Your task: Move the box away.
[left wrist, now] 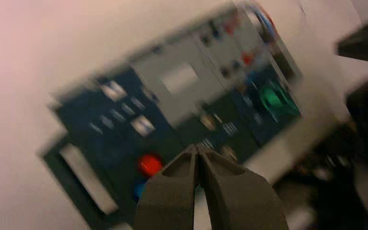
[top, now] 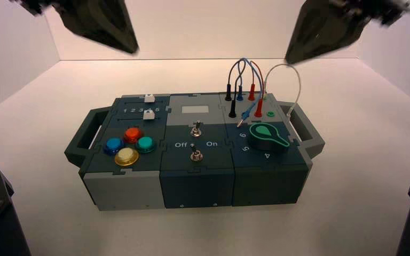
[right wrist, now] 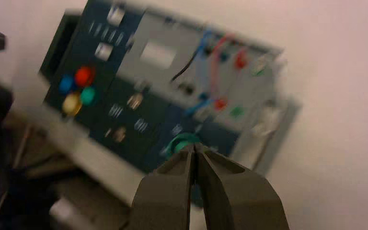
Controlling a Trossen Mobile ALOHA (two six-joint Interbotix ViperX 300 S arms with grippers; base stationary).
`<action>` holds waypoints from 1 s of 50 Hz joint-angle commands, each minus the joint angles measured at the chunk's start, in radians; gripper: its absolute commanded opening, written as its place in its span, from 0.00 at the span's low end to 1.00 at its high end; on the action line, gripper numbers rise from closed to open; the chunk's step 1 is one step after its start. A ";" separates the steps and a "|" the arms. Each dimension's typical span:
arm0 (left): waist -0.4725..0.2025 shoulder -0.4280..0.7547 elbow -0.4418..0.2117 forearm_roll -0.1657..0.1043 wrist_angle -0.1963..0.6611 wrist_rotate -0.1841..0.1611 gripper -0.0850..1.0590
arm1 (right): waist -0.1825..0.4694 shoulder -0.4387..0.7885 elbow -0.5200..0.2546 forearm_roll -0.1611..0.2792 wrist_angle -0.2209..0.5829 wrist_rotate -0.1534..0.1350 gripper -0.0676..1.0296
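From above, the box (top: 192, 152) sat mid-table, handles out to either side, with the left gripper (top: 131, 49) and right gripper (top: 290, 58) both hanging up beyond its far edge, touching nothing. The left wrist view showed that gripper's jaws pinched together on nothing, high over the buttons. Same story in the right wrist view, jaws closed and empty over the green dial (right wrist: 182, 143). My worry was the wires (top: 245, 80) (looped high at the far right): a push there could snag or unplug them, and an uneven shove would've twisted the box.
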 commanded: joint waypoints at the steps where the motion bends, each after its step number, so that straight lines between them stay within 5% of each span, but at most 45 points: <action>1: -0.058 0.021 -0.031 -0.015 0.066 -0.032 0.05 | 0.072 0.044 -0.025 0.055 0.015 0.005 0.04; 10: -0.184 0.061 -0.023 -0.052 0.152 -0.089 0.05 | 0.213 0.137 -0.023 0.158 0.026 0.005 0.04; 17: -0.218 0.078 -0.008 -0.055 0.181 -0.104 0.05 | 0.258 0.196 -0.021 0.192 0.034 0.005 0.04; 30: -0.218 0.117 0.043 -0.046 0.241 -0.100 0.05 | 0.262 0.298 -0.023 0.193 0.075 -0.006 0.04; 50: -0.219 0.167 0.101 -0.044 0.221 -0.104 0.05 | 0.265 0.408 -0.038 0.196 0.094 -0.012 0.04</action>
